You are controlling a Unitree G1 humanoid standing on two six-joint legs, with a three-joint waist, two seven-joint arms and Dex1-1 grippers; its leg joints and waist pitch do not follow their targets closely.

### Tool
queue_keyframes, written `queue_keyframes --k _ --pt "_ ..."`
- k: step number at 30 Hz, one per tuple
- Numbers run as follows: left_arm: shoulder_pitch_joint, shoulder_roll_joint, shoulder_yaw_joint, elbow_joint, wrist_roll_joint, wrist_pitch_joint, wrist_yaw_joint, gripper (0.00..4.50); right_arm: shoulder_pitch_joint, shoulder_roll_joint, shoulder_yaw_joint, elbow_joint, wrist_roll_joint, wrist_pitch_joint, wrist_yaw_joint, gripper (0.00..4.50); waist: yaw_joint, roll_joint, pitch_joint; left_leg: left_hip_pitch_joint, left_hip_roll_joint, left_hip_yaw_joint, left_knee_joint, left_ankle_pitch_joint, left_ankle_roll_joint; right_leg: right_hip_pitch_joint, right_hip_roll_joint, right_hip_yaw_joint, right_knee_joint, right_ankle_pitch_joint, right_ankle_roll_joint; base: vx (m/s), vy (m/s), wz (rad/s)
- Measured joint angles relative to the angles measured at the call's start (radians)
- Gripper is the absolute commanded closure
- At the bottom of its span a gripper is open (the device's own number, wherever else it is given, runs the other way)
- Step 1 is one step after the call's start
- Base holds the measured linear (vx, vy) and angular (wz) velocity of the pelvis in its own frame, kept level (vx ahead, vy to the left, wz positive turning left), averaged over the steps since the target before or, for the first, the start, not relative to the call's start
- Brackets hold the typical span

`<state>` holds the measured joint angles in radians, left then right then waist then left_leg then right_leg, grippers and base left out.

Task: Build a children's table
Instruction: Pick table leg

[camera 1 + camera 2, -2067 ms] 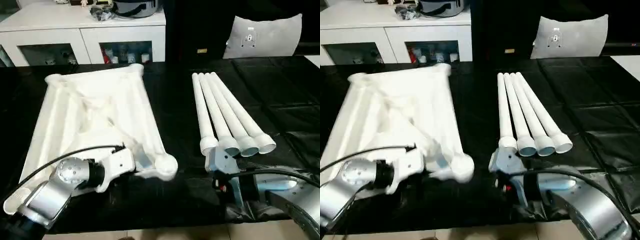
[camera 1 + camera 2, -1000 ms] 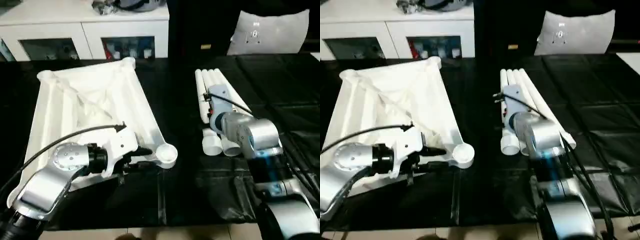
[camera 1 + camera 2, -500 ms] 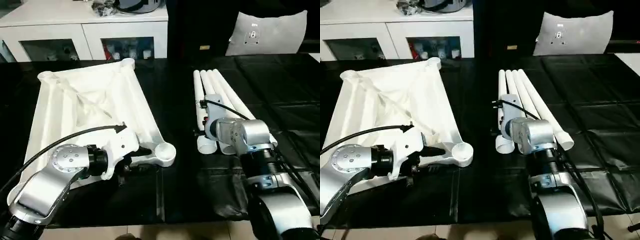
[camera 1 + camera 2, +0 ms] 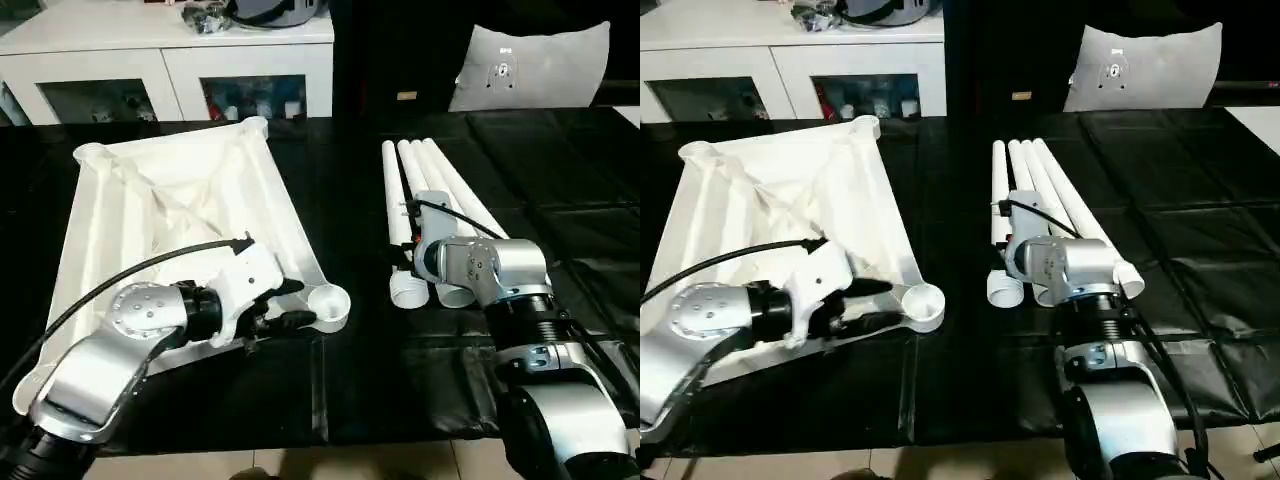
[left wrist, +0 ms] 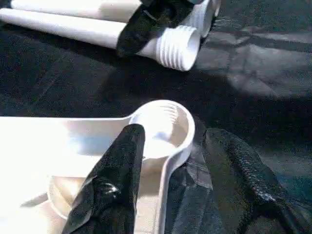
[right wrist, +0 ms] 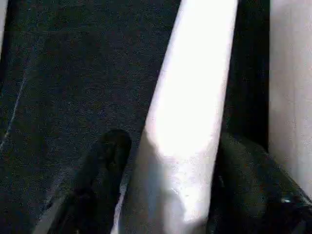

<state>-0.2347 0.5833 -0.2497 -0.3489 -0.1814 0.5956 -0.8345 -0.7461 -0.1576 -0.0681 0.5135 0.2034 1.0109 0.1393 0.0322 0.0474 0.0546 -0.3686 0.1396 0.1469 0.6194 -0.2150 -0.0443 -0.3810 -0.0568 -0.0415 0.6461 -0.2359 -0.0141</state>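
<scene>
The white table top lies upside down on the left of the black mat, ribs and round corner sockets facing up. My left gripper is open at its near right corner socket. One finger hangs inside the top's edge and the other finger hangs outside over the mat. Several white legs lie side by side on the right. My right gripper is open astride the leftmost leg, just behind its threaded end.
A white cabinet with shelves stands behind the mat, with dark items on top. A grey cushion leans at the back right. The black mat spreads out to the right of the legs.
My right arm has swung from the near edge up over the legs and settled on the leftmost one. My left gripper has opened and risen a little at the corner socket.
</scene>
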Motion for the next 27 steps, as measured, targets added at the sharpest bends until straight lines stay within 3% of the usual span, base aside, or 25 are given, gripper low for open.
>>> queue_keyframes --k 7,11,17,18,20,21,22,27 --pt "-0.003 -0.028 0.025 -0.027 0.002 0.025 0.068 2.35 0.024 0.01 -0.001 -0.027 0.001 -0.048 0.019 2.32 0.002 0.001 0.0 -0.001 0.0 0.0 0.0 0.0 0.0 -0.001 0.0 0.0 0.0 0.0 0.0 0.0 0.0 0.0" --pt "-0.012 -0.037 0.038 -0.026 0.002 0.036 0.091 2.35 0.076 0.038 -0.008 -0.098 0.002 -0.104 0.014 2.58 0.002 0.008 0.0 -0.001 0.0 0.0 0.0 0.0 0.0 0.0 0.0 -0.001 0.0 0.0 0.0 0.0 0.0 0.0" --pt "-0.087 -0.08 0.079 0.026 0.003 0.035 0.151 2.35 0.123 0.065 -0.026 -0.152 -0.002 -0.231 -0.042 2.63 0.002 0.02 0.005 -0.001 0.001 0.0 0.0 0.001 -0.001 0.0 0.0 -0.001 0.0 0.002 -0.002 0.0 0.0 0.0" --pt "-0.103 -0.103 0.088 0.041 0.001 0.034 0.17 2.35 0.122 0.067 -0.057 -0.162 0.014 -0.227 -0.034 2.64 0.003 0.02 0.005 -0.001 0.001 0.0 0.0 0.001 -0.001 -0.001 0.0 -0.002 0.0 0.002 -0.002 0.0 0.0 0.0" --pt "-0.145 -0.174 0.132 0.083 -0.02 0.052 0.215 2.16 0.123 0.077 -0.159 -0.202 0.119 -0.198 0.042 2.64 0.007 0.023 0.007 -0.003 0.001 0.0 0.0 0.002 0.001 -0.001 0.0 -0.002 -0.001 0.002 -0.002 0.0 0.0 0.0" --pt "-0.165 -0.208 0.155 0.093 -0.036 0.068 0.238 2.05 0.127 0.078 -0.181 -0.229 0.167 -0.194 0.094 2.64 0.006 0.024 0.008 -0.004 0.001 0.001 0.0 0.002 0.002 -0.001 0.0 -0.001 -0.001 0.002 -0.001 0.0 0.0 0.0" --pt "-0.193 -0.258 0.189 0.096 -0.073 0.098 0.264 1.98 0.146 0.071 -0.19 -0.282 0.224 -0.2 0.176 2.64 0.007 0.025 0.008 -0.004 0.001 0.001 0.0 0.001 0.003 -0.001 0.0 -0.002 -0.002 0.002 -0.002 0.0 0.0 0.0" --pt "-0.243 -0.363 0.256 0.097 -0.192 0.176 0.32 1.61 0.25 0.038 -0.197 -0.393 0.364 -0.259 0.394 2.64 0.013 0.029 0.007 -0.006 0.002 0.001 0.0 0.003 0.011 -0.001 0.0 -0.004 -0.005 0.002 -0.002 0.0 0.0 0.0"
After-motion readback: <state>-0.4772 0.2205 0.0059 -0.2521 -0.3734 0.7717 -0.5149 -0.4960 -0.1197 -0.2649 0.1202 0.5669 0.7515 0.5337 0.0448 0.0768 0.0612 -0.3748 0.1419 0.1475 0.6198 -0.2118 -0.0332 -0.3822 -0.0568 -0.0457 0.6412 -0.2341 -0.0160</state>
